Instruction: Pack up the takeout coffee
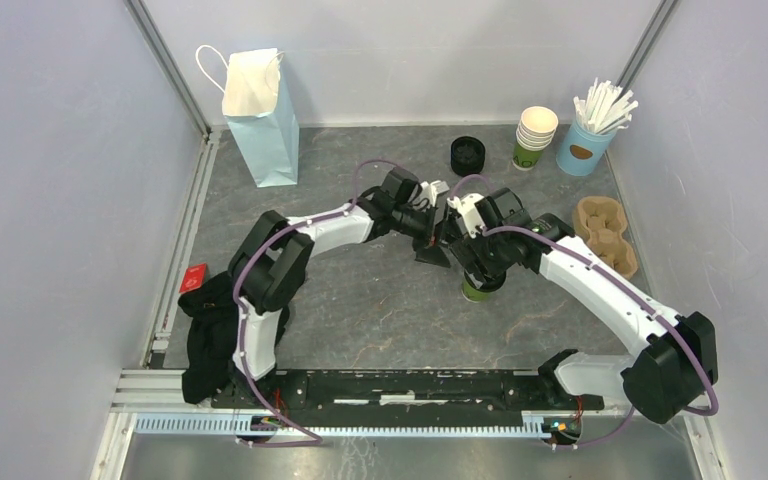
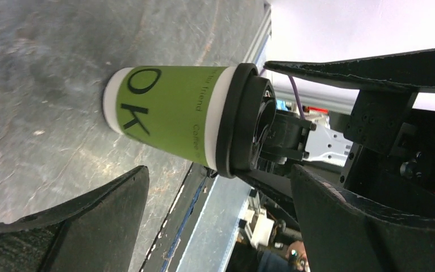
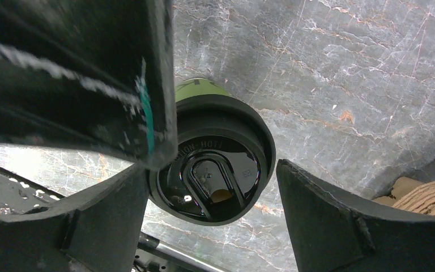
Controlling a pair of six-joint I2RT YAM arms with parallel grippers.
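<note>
Right claw [image 3: 212,190] spreads wide, flanking the black lid [image 3: 226,141] of a green coffee cup [image 2: 164,113] upright on the desk [image 3: 345,85]. Left claw [image 2: 218,204] gapes wide beside it

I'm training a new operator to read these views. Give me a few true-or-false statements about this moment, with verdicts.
1. The lidded green cup stands upright on the table. True.
2. The right gripper is clamped on the cup. False: its jaws stand open, one on each side of it.
3. The left gripper is open. True.
4. The cardboard carrier already holds a cup. False: its wells show no cup.
5. The blue paper bag stands upright. True.
</note>
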